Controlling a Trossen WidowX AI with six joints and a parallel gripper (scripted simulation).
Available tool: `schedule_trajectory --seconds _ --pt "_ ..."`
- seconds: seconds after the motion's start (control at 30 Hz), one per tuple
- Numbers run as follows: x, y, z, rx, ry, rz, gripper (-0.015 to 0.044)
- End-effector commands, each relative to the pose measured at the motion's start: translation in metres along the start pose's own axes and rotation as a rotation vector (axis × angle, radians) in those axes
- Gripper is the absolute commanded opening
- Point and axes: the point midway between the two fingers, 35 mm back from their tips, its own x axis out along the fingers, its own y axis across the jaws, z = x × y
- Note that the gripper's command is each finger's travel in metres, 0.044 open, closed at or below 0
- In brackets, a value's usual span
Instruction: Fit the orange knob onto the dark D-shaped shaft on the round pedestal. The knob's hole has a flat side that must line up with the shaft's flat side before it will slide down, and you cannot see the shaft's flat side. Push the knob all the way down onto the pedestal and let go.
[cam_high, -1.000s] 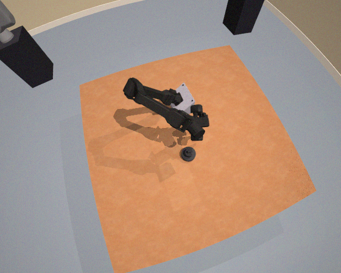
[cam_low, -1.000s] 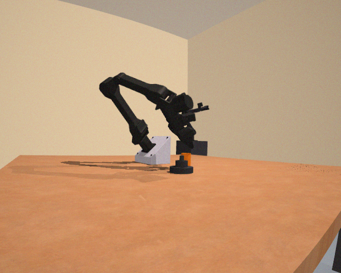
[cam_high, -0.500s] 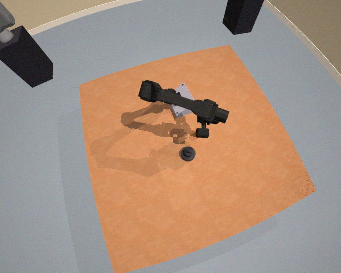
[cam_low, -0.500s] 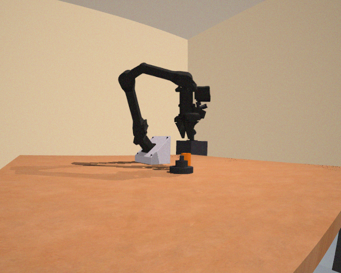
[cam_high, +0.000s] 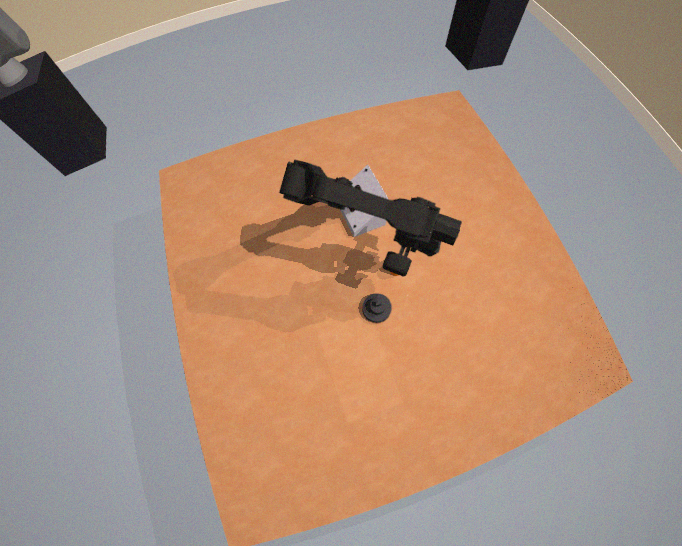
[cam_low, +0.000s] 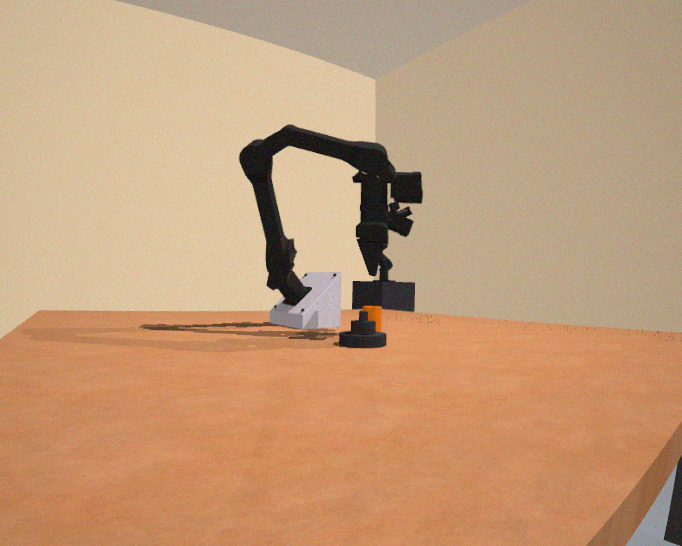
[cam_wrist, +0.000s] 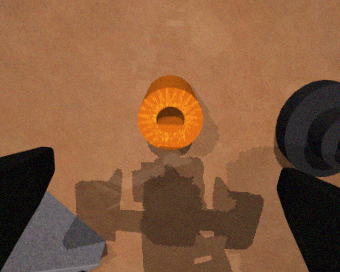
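The orange knob stands upright on the table. In the wrist view its hole is D-shaped, with the flat side toward the bottom of the picture; in the top view the arm hides nearly all of it. The dark round pedestal stands close by, with its shaft upright; the shaft's flat side cannot be made out. My gripper is open and empty, pointing down above the knob. In the wrist view the knob lies between the two fingers sideways, a little above the fingertips' level.
The pale base block of my arm stands behind the knob and pedestal in the exterior view, and its corner shows at the wrist view's lower left. The orange-brown table top bears them. Dark box-shaped stands are beyond the table.
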Motion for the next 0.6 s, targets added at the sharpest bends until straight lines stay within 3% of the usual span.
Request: schedule_trajectory --seconds 0.0,0.13,0.57 --pt "0.0006 -0.0006 0.0003 0.522 -0.001 -0.006 0.044" --pt "0.0008 -0.0006 0.0003 0.672 -0.002 -0.006 0.044" --pt "0.0008 -0.0006 0.0003 0.672 -0.002 -0.006 0.044"
